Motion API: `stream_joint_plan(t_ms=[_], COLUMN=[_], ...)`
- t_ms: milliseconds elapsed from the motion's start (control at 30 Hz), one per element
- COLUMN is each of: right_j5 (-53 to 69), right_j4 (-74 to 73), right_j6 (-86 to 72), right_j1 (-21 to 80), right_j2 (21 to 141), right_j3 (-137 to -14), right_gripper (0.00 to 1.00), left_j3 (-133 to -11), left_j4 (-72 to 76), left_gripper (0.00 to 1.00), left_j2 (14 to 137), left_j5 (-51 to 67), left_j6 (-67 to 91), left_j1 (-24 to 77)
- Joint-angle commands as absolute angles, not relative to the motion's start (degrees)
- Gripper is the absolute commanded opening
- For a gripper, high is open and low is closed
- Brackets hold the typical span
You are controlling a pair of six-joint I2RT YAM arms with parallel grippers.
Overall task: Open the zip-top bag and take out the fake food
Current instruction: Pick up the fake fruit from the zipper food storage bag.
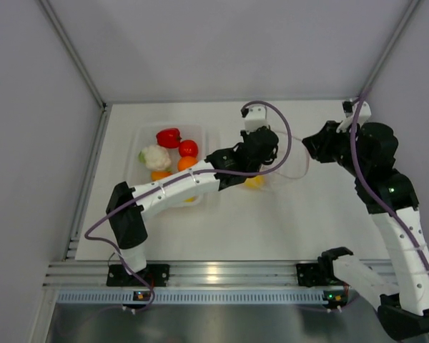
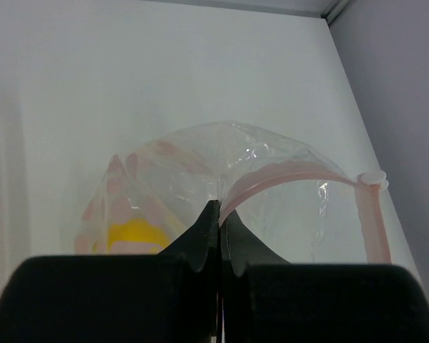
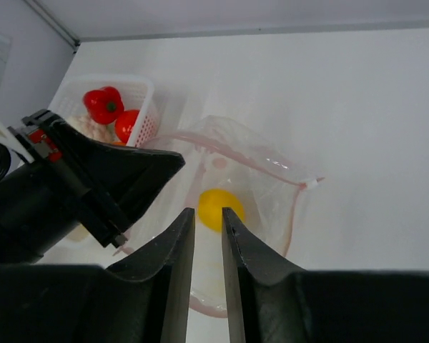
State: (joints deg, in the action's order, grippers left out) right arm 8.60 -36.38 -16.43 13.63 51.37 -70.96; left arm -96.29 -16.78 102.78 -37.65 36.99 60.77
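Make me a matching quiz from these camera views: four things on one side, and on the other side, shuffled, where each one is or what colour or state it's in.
Things:
1. lemon
2. red pepper
3. left gripper
4. zip strip

Descriptions:
A. pink
B. lying in the clear tray
C. inside the zip-top bag
D. shut on the bag's film

Pairs: 1-C, 2-B, 3-D, 4-A

White-walled lab enclosure (image 1: 28, 107), aluminium rail (image 1: 222, 273)
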Motion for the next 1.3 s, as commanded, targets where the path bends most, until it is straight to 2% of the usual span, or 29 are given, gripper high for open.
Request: stream_joint_plan(t_ms=[0,167,433,533,833,1067,1267], right_j5=[13.6,11.4,2.8,0.3,-0.4,-0.3,-0.9], right_j4=[-38.6,-35.6,-38.3,-43.6,-46.6,-40.6,-40.0], right_j6=[-15.3,-16.1,-15.6,-12.5,-9.9,-12.1,-12.6], right_j1=[15.3,18.8,24.8,25.5,27.2,31.5,32.5], right_j2=[52.2,54.8,60.4,62.0,68.6,71.0,67.7], right_j3=[-71.2,-68.2,-67.4,-68.9,-67.2,-60.1,-56.0], right_gripper=[0.22,0.19,0.18,0.18,0.18,0.19,0.20], left_j3=[-100.3,-102.1,-103.5,-101.9,-92.0,-85.3,-88.1], left_j4=[-18.3,-20.7,-19.6,-16.5,-12.6,-12.7,-17.6], left_gripper=[0.00,0.00,0.00,0.00,0.00,0.00,0.00], left_j2=[103.2,103.2,103.6,103.8,102.9,99.8,99.6], left_j5=[-32.5,-29.3,-14.7,-6.6,1.8,-1.2,-4.0], left_j6=[40.0,42.4,53.3,57.6,58.2,52.7,45.0], left_j1=[60.6,59.8,58.1,56.7,51.6,50.0,50.0])
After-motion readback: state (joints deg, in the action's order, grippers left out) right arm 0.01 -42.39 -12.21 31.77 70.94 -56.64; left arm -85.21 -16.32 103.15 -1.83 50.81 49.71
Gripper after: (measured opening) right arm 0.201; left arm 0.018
